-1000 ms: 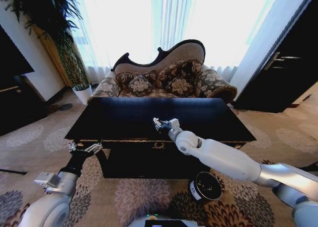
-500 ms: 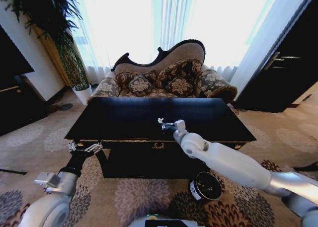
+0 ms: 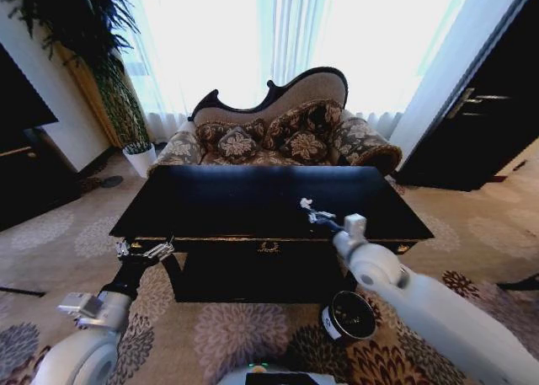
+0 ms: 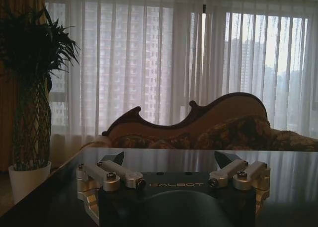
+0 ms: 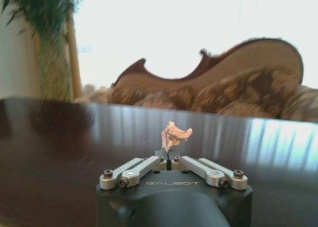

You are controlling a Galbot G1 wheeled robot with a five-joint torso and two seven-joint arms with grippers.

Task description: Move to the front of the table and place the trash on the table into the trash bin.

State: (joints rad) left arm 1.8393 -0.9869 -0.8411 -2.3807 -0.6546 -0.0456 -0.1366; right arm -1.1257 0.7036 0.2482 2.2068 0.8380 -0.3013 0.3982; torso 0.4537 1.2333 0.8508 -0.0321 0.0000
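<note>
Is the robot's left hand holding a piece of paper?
No, the left gripper has its fingers spread apart with nothing between them.

table (image 3: 210, 201): glossy black | sofa (image 3: 286, 136): floral (brown, cream) | carpet (image 3: 236, 334): floral

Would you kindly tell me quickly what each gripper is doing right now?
Left gripper: open, holding nothing, at the table's left front corner.
Right gripper: shut on a crumpled paper scrap, above the table.
</note>
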